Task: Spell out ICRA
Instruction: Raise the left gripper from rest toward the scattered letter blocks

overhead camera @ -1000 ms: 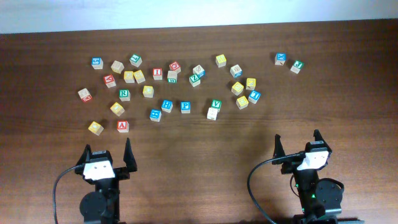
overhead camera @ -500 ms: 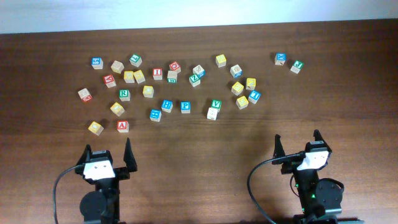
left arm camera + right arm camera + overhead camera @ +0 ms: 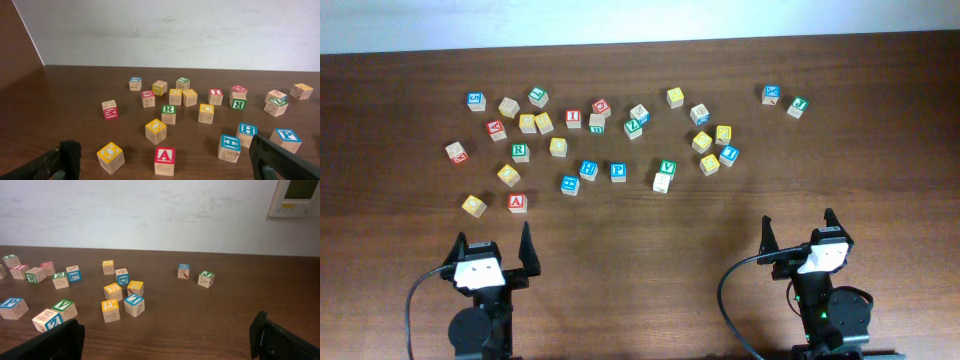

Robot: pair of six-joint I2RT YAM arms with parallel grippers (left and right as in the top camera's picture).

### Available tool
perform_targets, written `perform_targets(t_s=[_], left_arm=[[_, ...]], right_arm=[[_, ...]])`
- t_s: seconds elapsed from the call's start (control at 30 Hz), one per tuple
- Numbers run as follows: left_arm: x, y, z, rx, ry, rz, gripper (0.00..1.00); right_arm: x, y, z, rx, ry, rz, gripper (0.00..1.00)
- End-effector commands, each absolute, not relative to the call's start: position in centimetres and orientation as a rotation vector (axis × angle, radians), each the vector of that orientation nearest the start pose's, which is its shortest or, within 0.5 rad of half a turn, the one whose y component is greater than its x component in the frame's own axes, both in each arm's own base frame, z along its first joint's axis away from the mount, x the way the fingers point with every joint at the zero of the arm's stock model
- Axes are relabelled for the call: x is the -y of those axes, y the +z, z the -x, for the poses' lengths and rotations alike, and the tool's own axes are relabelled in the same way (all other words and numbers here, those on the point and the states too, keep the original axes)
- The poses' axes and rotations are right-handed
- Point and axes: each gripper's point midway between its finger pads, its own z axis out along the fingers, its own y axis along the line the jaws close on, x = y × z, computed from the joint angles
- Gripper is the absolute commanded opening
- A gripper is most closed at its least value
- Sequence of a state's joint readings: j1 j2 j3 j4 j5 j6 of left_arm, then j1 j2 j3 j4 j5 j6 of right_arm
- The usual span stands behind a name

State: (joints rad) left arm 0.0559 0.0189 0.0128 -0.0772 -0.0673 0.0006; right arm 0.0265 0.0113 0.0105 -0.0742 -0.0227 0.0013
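From overhead, nothing differs from a second ago: every cube lies where it lay and both arms sit at the near edge of the table (image 3: 650, 290). The left gripper (image 3: 493, 237) has its fingers spread wide with nothing between them, and so does the right gripper (image 3: 798, 220). All four wanted cubes lie apart in the left half of the table. The I cube (image 3: 573, 118) is closest to the far edge, in a loose row of cubes. The C cube (image 3: 558, 147) and the R cube (image 3: 519, 151) lie nearer the middle, the R to the left. The A cube (image 3: 517, 203) is closest to the near edge, just ahead of the left gripper, with a yellow cube (image 3: 473, 206) near it on the left.

In the left wrist view, the A cube (image 3: 164, 160) shows a white letter on red, upright. The R cube (image 3: 168, 114) is green-edged, the C cube (image 3: 206, 112) yellow-edged, the I cube (image 3: 215, 96) red-edged. The two fingers frame the view, wide apart.

In the right wrist view, the fingers stand apart at the bottom corners. Some of the cubes at the left edge can be read.
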Motion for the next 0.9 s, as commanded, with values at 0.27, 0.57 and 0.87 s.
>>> perform_targets(t_s=[0.27,0.57,0.87], left_arm=[[7.0,16.3,-23.0,-1.61,-0.401,-0.311,0.99],[12.7,21.9,-18.1,-1.289,-0.65,-0.685,0.99],[9.6,34.4,-16.6,-1.032,-0.545,-0.431,0.99]], right_arm=[[-0.7,15.4,-24.6,-1.656,0.032,0.02,0.98],[-0.7,15.4,-24.6,-1.656,0.032,0.02,0.99],[-0.7,15.4,-24.6,-1.656,0.032,0.02,0.98]])
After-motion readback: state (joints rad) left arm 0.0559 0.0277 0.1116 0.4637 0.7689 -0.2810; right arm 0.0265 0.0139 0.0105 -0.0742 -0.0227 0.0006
